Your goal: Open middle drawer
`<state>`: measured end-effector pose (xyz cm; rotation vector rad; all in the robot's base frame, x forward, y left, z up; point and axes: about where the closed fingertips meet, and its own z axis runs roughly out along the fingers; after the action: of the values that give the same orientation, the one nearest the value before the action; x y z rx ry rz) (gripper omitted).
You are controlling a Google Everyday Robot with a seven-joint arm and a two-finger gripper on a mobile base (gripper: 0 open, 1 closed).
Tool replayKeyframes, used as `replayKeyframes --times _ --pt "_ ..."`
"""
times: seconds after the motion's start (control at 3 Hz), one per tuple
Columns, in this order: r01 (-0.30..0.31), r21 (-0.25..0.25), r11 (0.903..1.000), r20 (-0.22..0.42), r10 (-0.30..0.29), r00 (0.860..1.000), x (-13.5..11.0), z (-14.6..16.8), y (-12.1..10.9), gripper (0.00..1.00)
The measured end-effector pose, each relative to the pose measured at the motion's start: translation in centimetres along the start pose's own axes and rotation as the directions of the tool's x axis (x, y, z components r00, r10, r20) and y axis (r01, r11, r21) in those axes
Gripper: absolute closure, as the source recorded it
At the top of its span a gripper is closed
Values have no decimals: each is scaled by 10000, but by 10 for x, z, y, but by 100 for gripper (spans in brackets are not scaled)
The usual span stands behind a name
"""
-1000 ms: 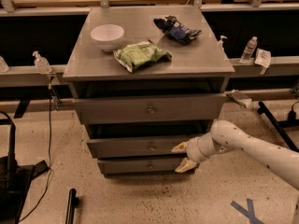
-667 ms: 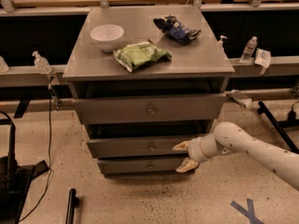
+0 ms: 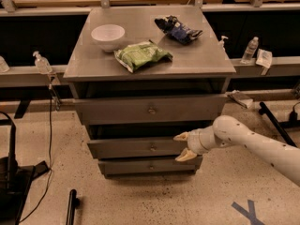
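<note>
A grey cabinet [image 3: 84, 70] has three stacked drawers. The middle drawer [image 3: 126, 148] has a flat grey front with a small round knob [image 3: 153, 147] at its centre, and a dark gap shows above it. My gripper [image 3: 183, 146] is at the right part of that front, to the right of the knob, on a white arm coming from the lower right. Its cream fingers [image 3: 181, 137] are spread apart, one above and one below, with nothing between them.
On the cabinet top lie a white bowl [image 3: 108, 34], a green chip bag [image 3: 142, 55] and a dark blue bag [image 3: 178, 30]. The top drawer [image 3: 150, 109] sticks out a little. Bottles stand on side rails [image 3: 28, 73]. A black stand and cables are at the lower left.
The gripper has shifted slightly upwards along the middle drawer front. The drawers look unchanged.
</note>
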<state>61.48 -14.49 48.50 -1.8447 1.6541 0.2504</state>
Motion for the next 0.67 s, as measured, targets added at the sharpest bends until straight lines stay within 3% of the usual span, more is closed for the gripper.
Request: replayKeyframes --times 0.67 --pt "-803 -23 9968 -83 803 9967 29 31 -47 49"
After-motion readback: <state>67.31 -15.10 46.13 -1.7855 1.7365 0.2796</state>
